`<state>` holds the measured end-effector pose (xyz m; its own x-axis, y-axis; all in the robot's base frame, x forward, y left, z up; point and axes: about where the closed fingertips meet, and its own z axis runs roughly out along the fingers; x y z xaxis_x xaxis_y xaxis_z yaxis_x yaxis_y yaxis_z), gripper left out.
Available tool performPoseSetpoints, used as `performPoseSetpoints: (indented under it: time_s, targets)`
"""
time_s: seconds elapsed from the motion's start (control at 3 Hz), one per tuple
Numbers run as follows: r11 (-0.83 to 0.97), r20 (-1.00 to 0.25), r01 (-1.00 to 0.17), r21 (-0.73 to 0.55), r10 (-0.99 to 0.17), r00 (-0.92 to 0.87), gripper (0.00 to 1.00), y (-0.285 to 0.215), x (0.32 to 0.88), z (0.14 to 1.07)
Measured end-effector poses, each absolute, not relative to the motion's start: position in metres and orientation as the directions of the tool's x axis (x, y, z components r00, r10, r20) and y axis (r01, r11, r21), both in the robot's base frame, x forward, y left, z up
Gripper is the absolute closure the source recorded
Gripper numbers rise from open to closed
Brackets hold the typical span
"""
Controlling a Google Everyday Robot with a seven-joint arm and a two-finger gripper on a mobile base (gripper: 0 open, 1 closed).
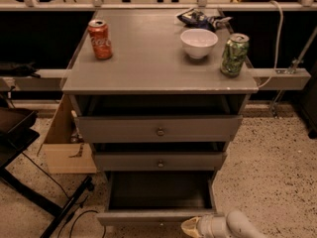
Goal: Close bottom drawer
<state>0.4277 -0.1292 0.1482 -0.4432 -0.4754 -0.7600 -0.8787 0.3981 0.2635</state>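
Dim, warm light from above — deep shadow inside the bottom drawer [148, 216]; pale gripper [191, 227] bottom right.

A white bowl [198, 42] sits on the grey cabinet top [148, 71]. Just right of the bowl stands a green can [234, 54], behind the bowl lies a crumpled snack bag [200, 18], well left of it stands a red cola can [99, 39], and far below-left of it a cardboard box [63, 145] rests on the speckled floor [277, 172]
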Motion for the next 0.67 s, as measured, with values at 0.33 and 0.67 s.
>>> performPoseSetpoints:
  time_s: [0.33,0.67]
  targets:
    - [0.398,-0.760,-0.879,0.263,-0.475,-0.443,1.00,-0.129,0.428,0.148]
    - [0.374,-0.802,-0.898,0.230,-0.450,-0.393,1.00,-0.118,0.473,0.164]
